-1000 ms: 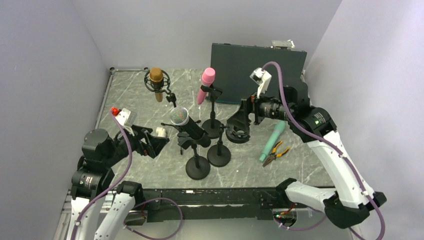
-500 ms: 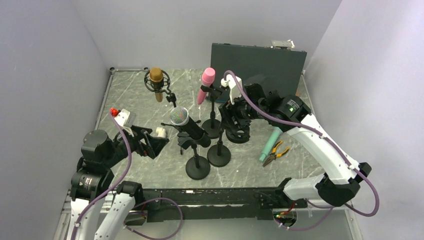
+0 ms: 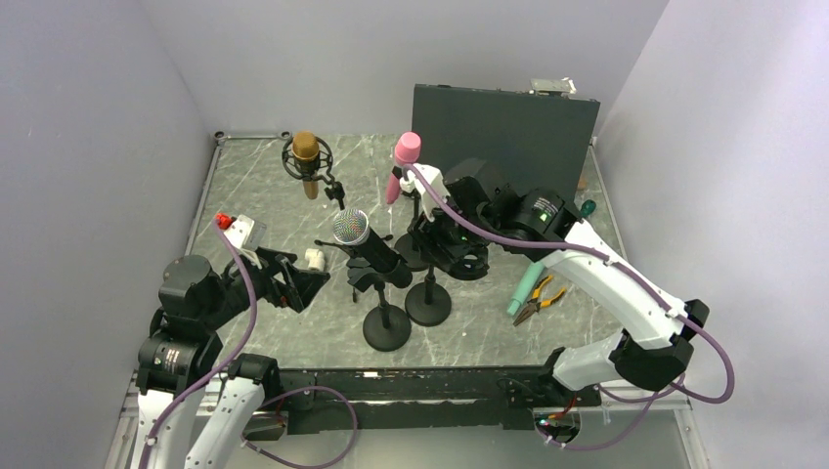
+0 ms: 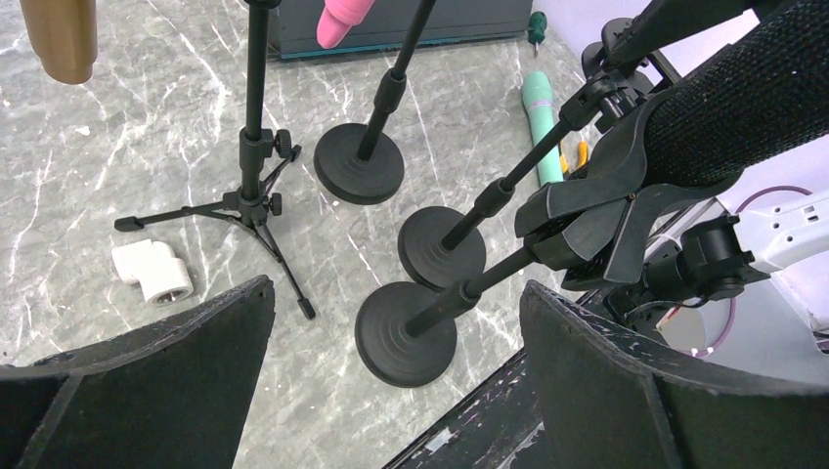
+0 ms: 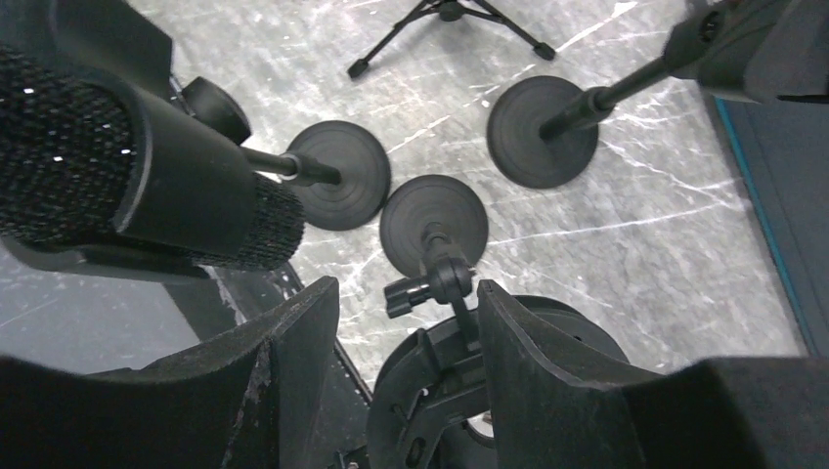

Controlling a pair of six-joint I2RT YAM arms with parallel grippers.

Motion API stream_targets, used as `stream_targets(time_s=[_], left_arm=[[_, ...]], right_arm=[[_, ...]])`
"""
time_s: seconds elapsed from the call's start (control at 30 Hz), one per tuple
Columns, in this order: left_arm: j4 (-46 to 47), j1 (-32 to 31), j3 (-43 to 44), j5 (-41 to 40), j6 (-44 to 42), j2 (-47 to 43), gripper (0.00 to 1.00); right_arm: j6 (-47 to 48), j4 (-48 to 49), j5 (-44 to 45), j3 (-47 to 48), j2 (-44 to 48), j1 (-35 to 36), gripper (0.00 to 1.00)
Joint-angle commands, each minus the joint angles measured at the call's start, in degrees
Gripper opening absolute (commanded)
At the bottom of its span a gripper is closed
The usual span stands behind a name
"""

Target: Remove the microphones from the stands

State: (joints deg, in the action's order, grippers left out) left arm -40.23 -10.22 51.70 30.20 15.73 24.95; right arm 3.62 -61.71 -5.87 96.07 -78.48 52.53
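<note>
A black microphone (image 3: 367, 244) with a silver grille lies tilted in the clip of a round-based stand (image 3: 387, 327); it also shows in the left wrist view (image 4: 743, 107) and the right wrist view (image 5: 147, 176). My right gripper (image 3: 430, 239) hangs just right of it, over a second stand (image 3: 428, 305). In the right wrist view the right gripper (image 5: 406, 285) is open, half closed above that stand's ring-shaped holder (image 5: 459, 366), its left finger clear of it. My left gripper (image 3: 293, 278) stands wide open left of the stands, holding nothing (image 4: 398, 286).
A pink microphone (image 3: 403, 166) and a brown one (image 3: 306, 161) sit on stands at the back. A teal microphone (image 3: 533, 274) and pliers (image 3: 540, 298) lie at the right. A dark panel (image 3: 503, 132) stands behind, a black ring (image 3: 471, 264) under my right arm, a white fitting (image 4: 152, 272) near the left gripper.
My right arm has swung left from near the dark panel to the middle stand, and its jaws have narrowed above the ring-shaped holder. The left arm has not moved.
</note>
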Motion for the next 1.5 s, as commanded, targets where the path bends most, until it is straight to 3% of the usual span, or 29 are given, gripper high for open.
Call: stream_targets(time_s=[0.0, 0.47, 0.97, 1.2, 1.47], left_arm=[[0.7, -0.2, -0.3, -0.1, -0.7, -0.5, 0.99], [1.0, -0.1, -0.4, 0.3, -0.4, -0.2, 0.99], [0.4, -0.2, -0.1, -0.1, -1.0, -0.1, 0.99], [0.4, -0.2, -1.1, -0.3, -1.0, -0.8, 0.99], [0.8, -0.2, -1.0, -0.1, -1.0, -0.4, 0.99]], right_arm=[[0.8, -1.3, 6.8, 0.8, 0.9, 0.5, 0.57], [0.1, -1.3, 6.1, -2.4, -0.6, 2.1, 0.48], [-2.1, -0.6, 6.5, -8.5, -2.4, 2.8, 0.16], [-3.6, -1.1, 6.8, -11.6, -2.5, 3.3, 0.14], [-6.6, 5.1, 6.2, -18.6, -3.8, 3.4, 0.11]])
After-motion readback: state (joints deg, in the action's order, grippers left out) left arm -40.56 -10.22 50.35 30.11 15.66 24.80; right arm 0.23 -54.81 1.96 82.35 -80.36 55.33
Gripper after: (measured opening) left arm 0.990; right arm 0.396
